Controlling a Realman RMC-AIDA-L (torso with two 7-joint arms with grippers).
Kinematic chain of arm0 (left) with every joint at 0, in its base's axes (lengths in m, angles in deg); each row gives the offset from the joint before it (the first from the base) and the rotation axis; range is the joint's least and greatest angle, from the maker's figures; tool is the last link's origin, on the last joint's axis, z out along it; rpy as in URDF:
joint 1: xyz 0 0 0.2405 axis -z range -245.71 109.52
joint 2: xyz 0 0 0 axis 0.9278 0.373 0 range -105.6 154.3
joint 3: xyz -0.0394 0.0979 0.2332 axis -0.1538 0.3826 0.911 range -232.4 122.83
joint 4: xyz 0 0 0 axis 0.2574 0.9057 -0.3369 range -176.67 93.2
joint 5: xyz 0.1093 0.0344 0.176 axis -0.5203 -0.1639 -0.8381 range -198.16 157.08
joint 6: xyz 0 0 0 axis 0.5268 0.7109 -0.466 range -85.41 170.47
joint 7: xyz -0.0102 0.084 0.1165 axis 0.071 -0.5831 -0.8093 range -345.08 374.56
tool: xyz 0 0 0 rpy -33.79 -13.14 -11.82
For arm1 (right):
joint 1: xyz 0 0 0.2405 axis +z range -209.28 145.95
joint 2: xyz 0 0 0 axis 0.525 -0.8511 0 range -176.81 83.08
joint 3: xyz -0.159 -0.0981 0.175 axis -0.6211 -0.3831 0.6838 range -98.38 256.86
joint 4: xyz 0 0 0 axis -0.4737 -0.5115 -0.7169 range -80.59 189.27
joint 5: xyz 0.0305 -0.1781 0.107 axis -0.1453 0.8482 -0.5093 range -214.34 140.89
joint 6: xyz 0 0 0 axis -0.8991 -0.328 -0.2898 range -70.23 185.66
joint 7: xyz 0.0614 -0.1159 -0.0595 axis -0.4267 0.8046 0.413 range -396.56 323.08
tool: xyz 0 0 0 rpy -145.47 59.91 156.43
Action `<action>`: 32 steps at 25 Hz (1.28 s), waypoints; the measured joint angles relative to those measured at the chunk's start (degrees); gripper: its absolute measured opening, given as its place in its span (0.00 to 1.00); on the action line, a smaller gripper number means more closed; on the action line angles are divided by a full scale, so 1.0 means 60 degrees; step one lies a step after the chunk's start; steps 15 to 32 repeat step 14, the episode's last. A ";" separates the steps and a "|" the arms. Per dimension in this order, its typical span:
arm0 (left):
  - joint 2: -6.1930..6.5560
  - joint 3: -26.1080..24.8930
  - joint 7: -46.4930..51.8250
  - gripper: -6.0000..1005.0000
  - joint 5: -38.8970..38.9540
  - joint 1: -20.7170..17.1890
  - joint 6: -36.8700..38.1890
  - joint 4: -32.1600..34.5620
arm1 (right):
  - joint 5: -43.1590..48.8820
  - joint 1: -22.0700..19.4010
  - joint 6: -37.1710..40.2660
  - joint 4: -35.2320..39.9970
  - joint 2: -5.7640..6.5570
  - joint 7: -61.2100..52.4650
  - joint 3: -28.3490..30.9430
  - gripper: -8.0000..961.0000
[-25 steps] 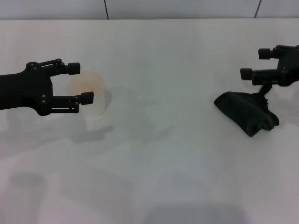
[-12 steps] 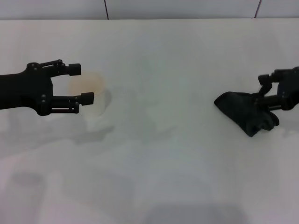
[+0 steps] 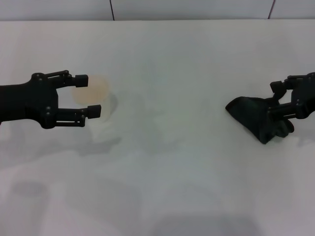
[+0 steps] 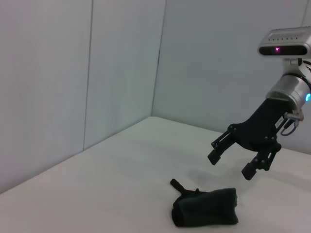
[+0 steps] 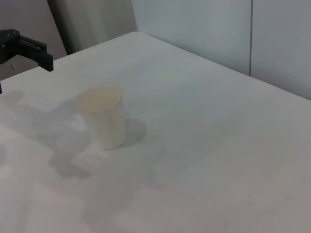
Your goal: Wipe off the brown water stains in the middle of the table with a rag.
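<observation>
Lowered since before, right gripper (image 3: 279, 100) gapes over rag (image 3: 258, 119); left-wrist view alone shows clearance.

No readable text, labels, brands, numbers or signs on anything in view.

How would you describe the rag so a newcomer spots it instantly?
Look to the robot's right side of the white table. Beneath the open right gripper lies the rag, a black lumpy wad of cloth, unlike the pale upright cup far left.
</observation>
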 joint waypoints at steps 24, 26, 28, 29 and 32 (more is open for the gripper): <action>0.0007 -0.0001 0.0005 0.89 -0.0036 0.0067 0.0000 0.0033 | 0.0019 0.0030 0.0091 -0.0028 0.0026 0.0016 -0.0065 0.91; 0.0007 -0.0001 0.0005 0.89 -0.0036 0.0067 0.0000 0.0033 | 0.0019 0.0030 0.0091 -0.0028 0.0026 0.0016 -0.0065 0.91; 0.0007 -0.0001 0.0005 0.89 -0.0036 0.0067 0.0000 0.0033 | 0.0019 0.0030 0.0091 -0.0028 0.0026 0.0016 -0.0065 0.91; 0.0007 -0.0001 0.0005 0.89 -0.0036 0.0067 0.0000 0.0033 | 0.0019 0.0030 0.0091 -0.0028 0.0026 0.0016 -0.0065 0.91; 0.0007 -0.0001 0.0005 0.89 -0.0036 0.0067 0.0000 0.0033 | 0.0019 0.0030 0.0091 -0.0028 0.0026 0.0016 -0.0065 0.91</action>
